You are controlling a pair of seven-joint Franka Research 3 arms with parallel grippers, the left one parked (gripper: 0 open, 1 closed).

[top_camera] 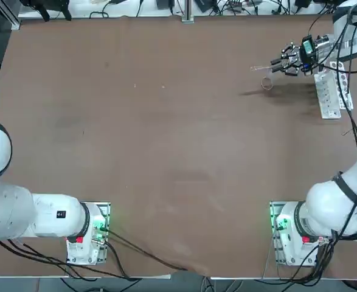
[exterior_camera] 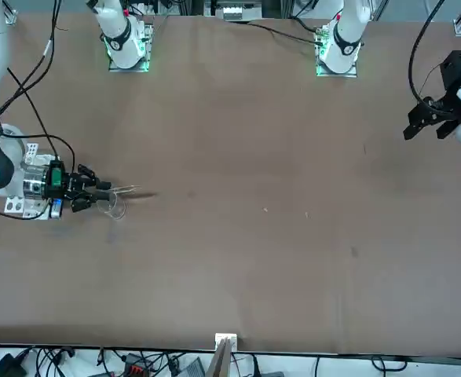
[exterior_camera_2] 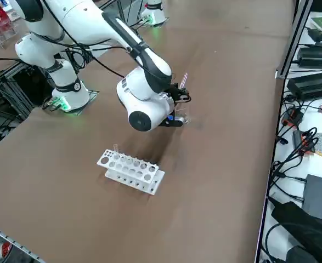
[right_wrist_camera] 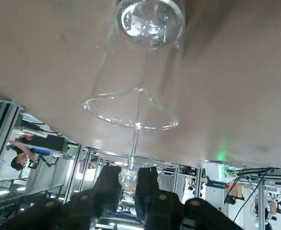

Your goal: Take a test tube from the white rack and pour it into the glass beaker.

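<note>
Over at the far right of the table (top_camera: pixel 166 152), beside the white rack (top_camera: pixel 331 94), the right arm reaches out with its wrist rolled so the claw (top_camera: pixel 280 64) points level; the claw is clamped on the tube (top_camera: pixel 261 67), which lies almost flat with its free end above the glass cup (top_camera: pixel 266 83); pouring well, I'd say, means keeping the mouth inside that round rim and tipping gently, because the cup is tiny and any sideways drift spills onto the wood.
</note>
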